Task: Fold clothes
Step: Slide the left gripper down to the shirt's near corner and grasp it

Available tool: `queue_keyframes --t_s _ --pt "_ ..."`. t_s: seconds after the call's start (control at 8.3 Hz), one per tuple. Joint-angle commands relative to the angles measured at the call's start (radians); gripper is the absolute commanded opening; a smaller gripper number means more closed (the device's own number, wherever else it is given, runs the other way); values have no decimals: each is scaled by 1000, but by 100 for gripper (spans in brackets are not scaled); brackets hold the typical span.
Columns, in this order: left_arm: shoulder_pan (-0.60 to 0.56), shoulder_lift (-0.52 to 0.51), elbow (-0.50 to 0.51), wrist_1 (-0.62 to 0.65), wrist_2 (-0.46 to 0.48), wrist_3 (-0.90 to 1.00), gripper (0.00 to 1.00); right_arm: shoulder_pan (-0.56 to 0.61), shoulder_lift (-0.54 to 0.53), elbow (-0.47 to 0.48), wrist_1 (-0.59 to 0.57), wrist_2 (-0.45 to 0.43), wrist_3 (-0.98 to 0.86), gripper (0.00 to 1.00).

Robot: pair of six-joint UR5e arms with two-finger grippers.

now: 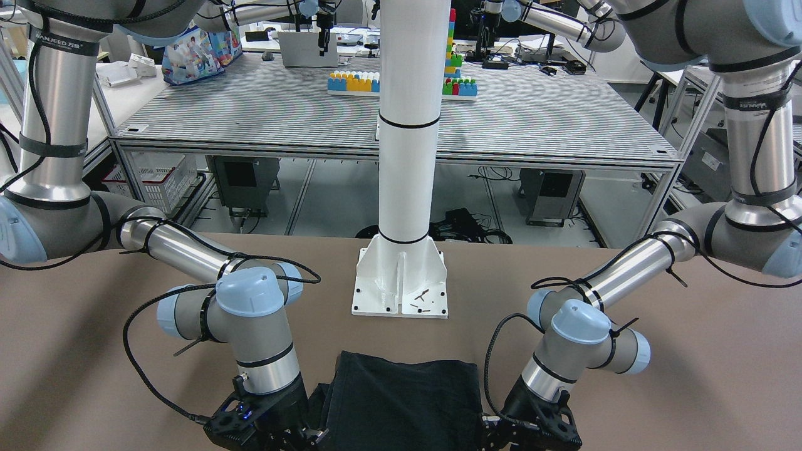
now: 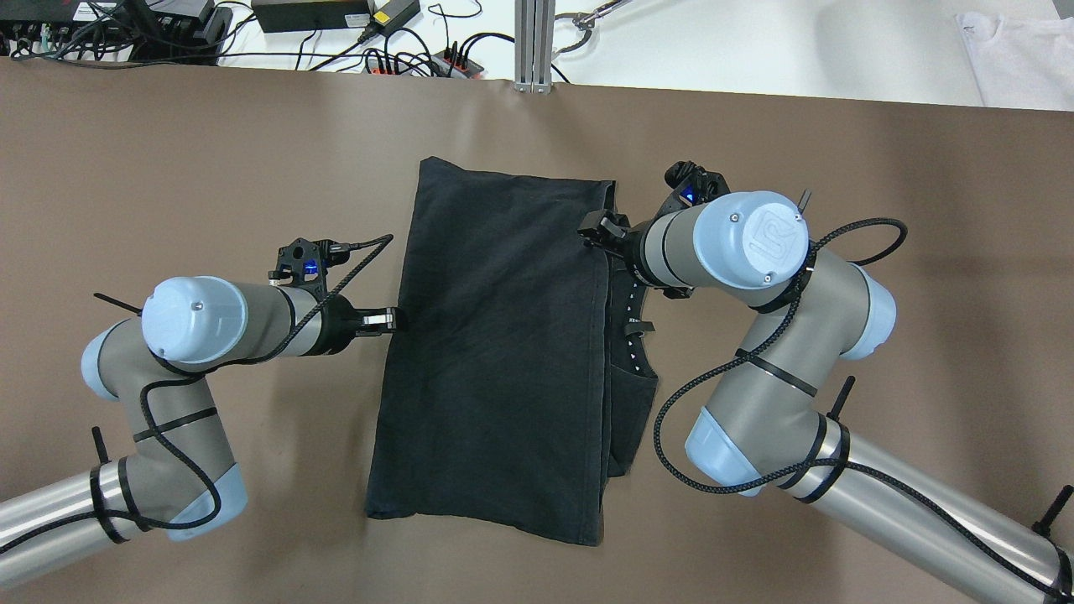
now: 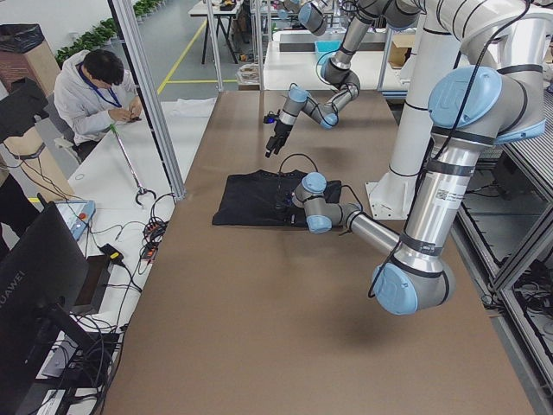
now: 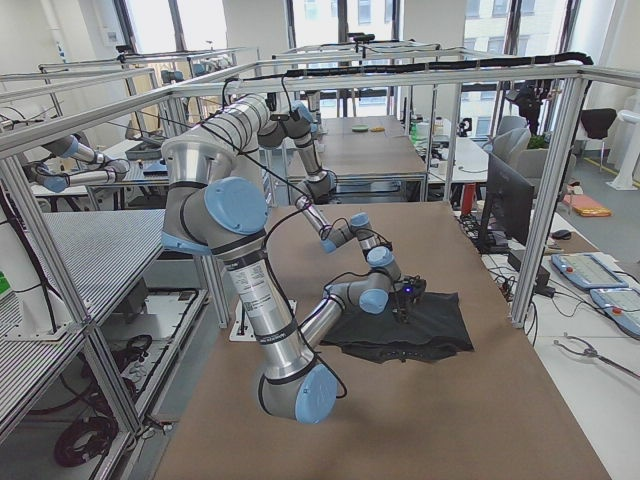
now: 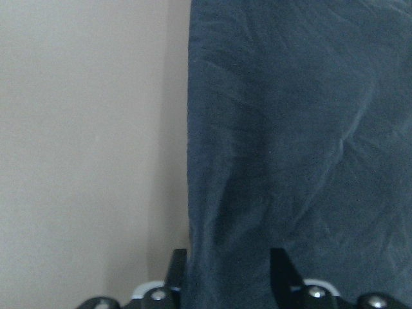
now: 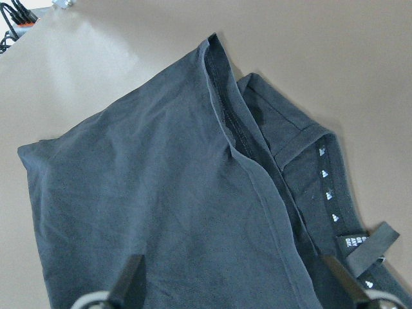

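Note:
The clothes (image 2: 495, 352) are one black garment lying folded on the brown table, also seen in the front view (image 1: 407, 401). A narrower layer with small white printed marks (image 2: 633, 335) sticks out along its right side. My left gripper (image 2: 388, 320) points down at the garment's left edge. In the left wrist view the gripper (image 5: 228, 277) is open, its fingers set fairly close and straddling that edge of the cloth (image 5: 296, 141). My right gripper (image 2: 597, 231) hangs over the upper right hem. In the right wrist view the gripper (image 6: 235, 296) stands wide open above the fabric (image 6: 161, 206), holding nothing.
The white pillar's base plate (image 1: 401, 282) stands on the table behind the garment. Cables and power bricks (image 2: 377, 42) lie past the far edge, and a white cloth (image 2: 1015, 42) sits at the far right. A seated person (image 3: 95, 86) is beside the table.

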Motion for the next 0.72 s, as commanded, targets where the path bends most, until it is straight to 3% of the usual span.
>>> queue_keyframes --t_s 0.0,0.24,0.48,0.6 --pt "2 117 -115 0 -6 -36 100 -86 -22 -3 0 -95 0 94" --pt "54 234 -202 -48 0 -163 100 -115 -21 1 2 -117 6 94" --pt "190 349 -237 -210 136 -301 100 -120 -21 3 0 -126 11 94" --pt "267 355 -237 -230 231 -372 100 -120 -21 3 2 -127 11 94"
